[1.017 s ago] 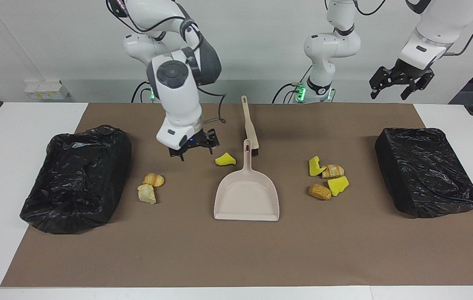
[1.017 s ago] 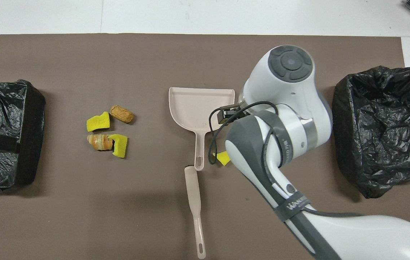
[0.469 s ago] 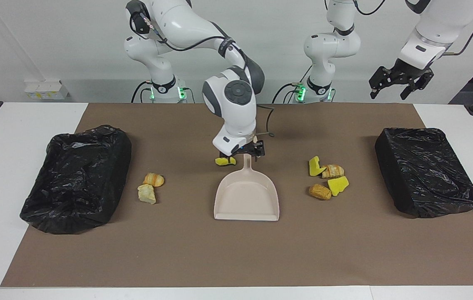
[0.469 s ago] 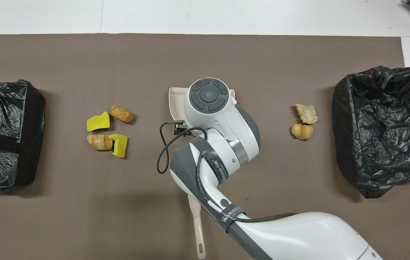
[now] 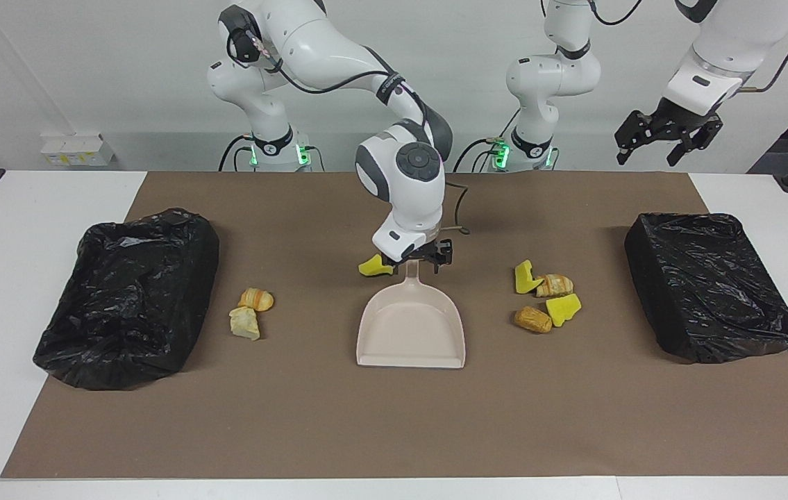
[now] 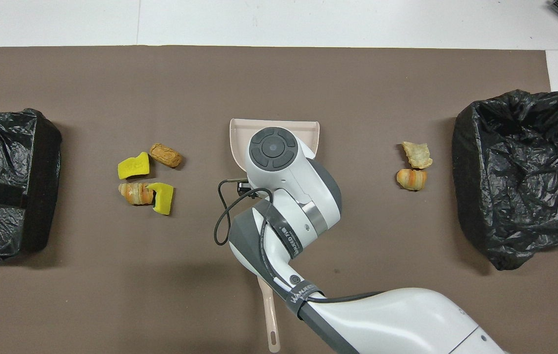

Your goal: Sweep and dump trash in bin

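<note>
**Facing view: right claw settles at the dustpan handle**

Right claw (image 5: 420,260) sits low at the handle of the dustpan (image 5: 412,328); whether its fingers grip it I cannot tell. Left claw (image 5: 668,141) waits open, raised. Trash lies in two clusters (image 5: 545,300) (image 5: 249,312), plus one yellow chunk (image 5: 370,267) beside the handle. Best to close squarely and keep the pan flat.

right tool (image 5: 418,260) low at table centre, arm bent over | left tool (image 5: 668,136) raised, open, waiting
</note>
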{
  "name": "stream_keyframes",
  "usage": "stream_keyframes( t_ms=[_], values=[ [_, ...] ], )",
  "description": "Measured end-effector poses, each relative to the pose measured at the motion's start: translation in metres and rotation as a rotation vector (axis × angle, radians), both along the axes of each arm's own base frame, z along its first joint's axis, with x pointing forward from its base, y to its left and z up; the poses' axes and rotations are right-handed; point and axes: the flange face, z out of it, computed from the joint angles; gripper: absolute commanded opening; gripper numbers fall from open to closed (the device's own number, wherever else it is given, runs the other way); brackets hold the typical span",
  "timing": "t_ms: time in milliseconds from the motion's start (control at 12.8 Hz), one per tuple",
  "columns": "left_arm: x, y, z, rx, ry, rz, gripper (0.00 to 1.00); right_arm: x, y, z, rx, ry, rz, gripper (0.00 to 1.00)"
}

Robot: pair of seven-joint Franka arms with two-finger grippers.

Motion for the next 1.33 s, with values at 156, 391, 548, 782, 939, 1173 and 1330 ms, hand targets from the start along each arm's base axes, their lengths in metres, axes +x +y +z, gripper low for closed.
stream_keyframes(
  t_ms=[156, 391, 548, 782, 939, 1173, 1330],
  values=[
    [0.000, 0.000, 0.000, 0.000, 0.000, 0.000, 1.00, -0.003, 0.003, 0.002, -0.007, -0.006, 0.009, 0.16],
    [0.000, 0.000, 0.000, 0.000, -0.001, 0.000, 1.00, -0.004, 0.000, 0.012, -0.028, -0.016, 0.022, 0.00],
    [0.000, 0.000, 0.000, 0.000, -0.001, 0.000, 1.00, -0.005, -0.002, 0.018, -0.048, -0.025, 0.033, 0.00],
    [0.000, 0.000, -0.001, 0.000, 0.002, 0.000, 1.00, -0.003, -0.010, 0.041, -0.048, -0.043, 0.046, 0.00],
    [-0.002, -0.001, -0.002, 0.000, 0.005, -0.001, 1.00, 0.002, -0.029, 0.063, -0.047, -0.046, 0.081, 0.00],
    [-0.005, -0.034, -0.023, 0.002, 0.030, -0.023, 1.00, 0.013, -0.060, 0.087, -0.040, -0.050, 0.171, 0.00],
    [-0.008, -0.089, -0.056, 0.008, 0.019, -0.014, 1.00, 0.020, -0.075, 0.095, -0.033, -0.055, 0.235, 0.00]
  ],
)
